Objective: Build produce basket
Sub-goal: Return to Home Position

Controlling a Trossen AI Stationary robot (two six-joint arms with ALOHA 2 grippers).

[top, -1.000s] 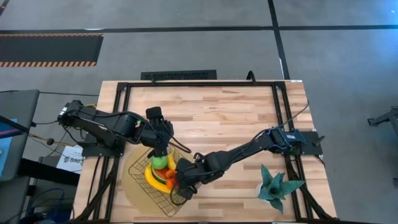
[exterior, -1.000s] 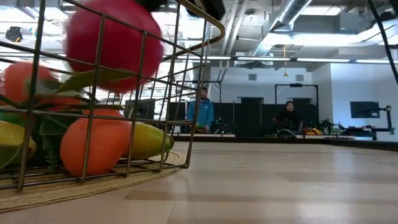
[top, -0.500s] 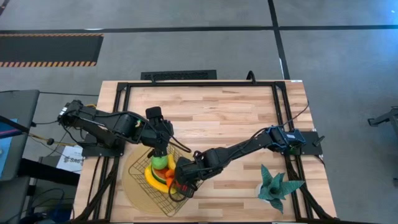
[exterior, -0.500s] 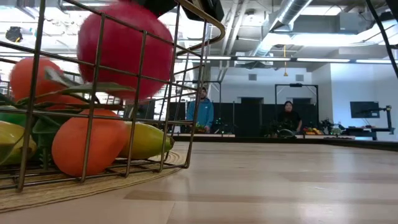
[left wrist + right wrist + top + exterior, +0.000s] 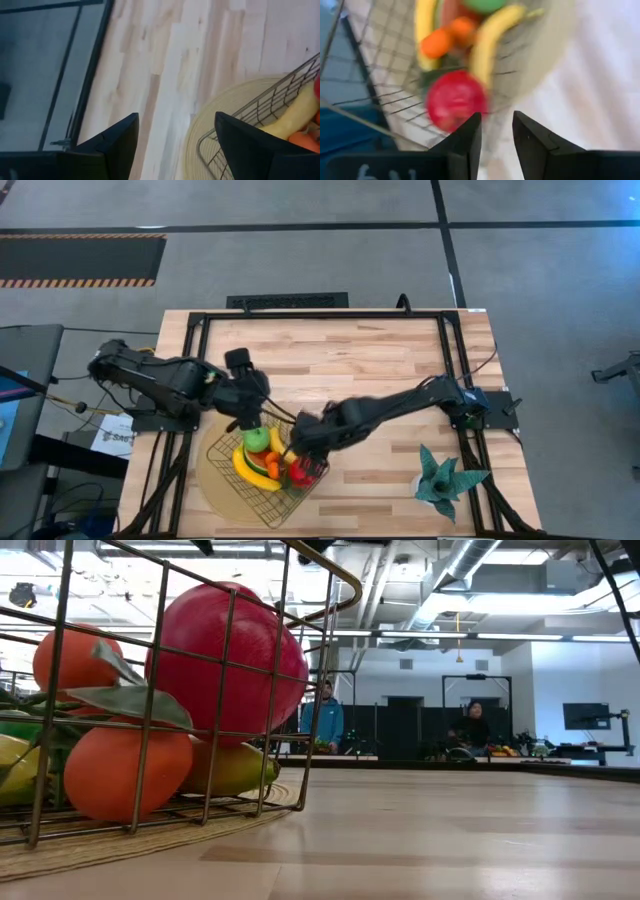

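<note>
My right gripper (image 5: 496,120) hangs over the side of the dark wire-mesh basket (image 5: 250,502) nearer its own arm, fingers spread and empty. I judge that's because the shiny red round fruit (image 5: 456,100) sits inside, resting on the yellow bananas (image 5: 250,472) and leafy oranges (image 5: 125,775) beside the green apple (image 5: 257,440). My left gripper (image 5: 176,117), also spread and empty, waits just beside the basket's far rim, so I judge both arms are free to head home.
</note>
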